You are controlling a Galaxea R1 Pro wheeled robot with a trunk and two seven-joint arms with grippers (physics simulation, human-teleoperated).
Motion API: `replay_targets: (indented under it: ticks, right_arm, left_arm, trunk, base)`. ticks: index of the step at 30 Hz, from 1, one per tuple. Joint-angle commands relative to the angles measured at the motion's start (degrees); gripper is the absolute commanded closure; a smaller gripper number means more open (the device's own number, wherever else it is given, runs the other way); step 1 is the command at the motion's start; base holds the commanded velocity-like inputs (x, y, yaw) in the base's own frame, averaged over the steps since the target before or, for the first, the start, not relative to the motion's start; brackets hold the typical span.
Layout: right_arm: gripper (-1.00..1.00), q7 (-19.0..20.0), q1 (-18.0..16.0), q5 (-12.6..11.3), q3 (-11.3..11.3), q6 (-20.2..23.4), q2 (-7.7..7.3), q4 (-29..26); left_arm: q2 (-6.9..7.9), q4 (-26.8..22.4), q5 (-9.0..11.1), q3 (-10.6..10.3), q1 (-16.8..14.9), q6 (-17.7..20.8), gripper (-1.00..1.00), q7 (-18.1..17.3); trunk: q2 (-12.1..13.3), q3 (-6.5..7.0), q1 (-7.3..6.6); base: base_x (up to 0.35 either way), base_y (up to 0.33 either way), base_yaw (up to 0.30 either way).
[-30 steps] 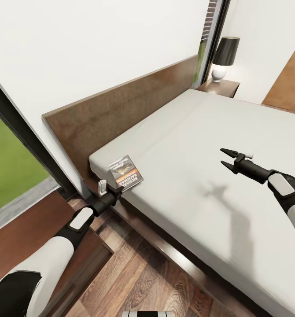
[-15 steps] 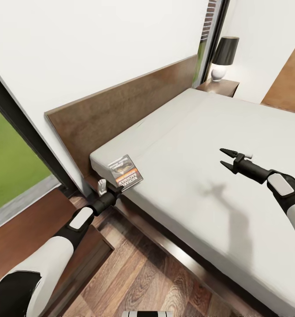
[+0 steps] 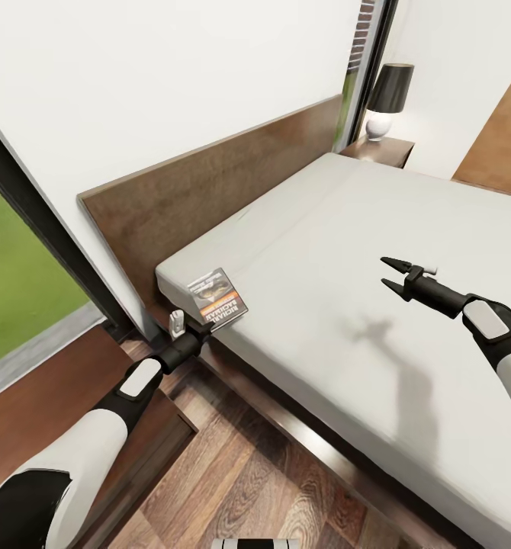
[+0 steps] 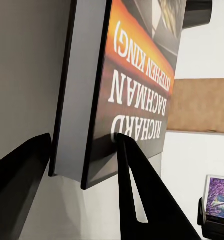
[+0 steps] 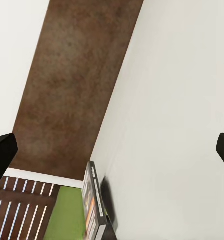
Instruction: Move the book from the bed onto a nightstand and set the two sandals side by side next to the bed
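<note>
The left gripper (image 3: 201, 329) clasps the book (image 3: 218, 297) at the bed's (image 3: 377, 252) near-left corner, cover up, long axis running near-to-far; the right gripper (image 3: 390, 275) hangs spread.

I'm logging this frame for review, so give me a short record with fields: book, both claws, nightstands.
book: on the bed corner near the headboard, cover up
left claw: closed on the book's edge
right claw: open, above the mattress, holding nothing
near nightstand: beside the left arm
far nightstand: carries a lamp
</note>
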Motion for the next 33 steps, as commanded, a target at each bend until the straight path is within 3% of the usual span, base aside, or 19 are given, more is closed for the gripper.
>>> replay_targets:
  ticks: [1, 33]
  right_arm:
    - [-1.0, 0.0, -0.1, -0.5, 0.4, 0.2, -0.06, 0.0]
    - [-1.0, 0.0, -0.1, -0.4, 0.4, 0.2, -0.09, 0.1]
  left_arm:
    - [0.07, 0.0, 0.6, -0.3, 0.0, 0.2, 1.0, -0.1]
    - [0.12, -0.3, 0.6, -0.2, 0.0, 0.0, 1.0, -0.1]
  trunk:
    - [0.0, -0.04, -0.01]
    - [0.0, -0.04, -0.01]
  base:
    - [0.0, 0.0, 0.0]
    - [0.0, 0.0, 0.0]
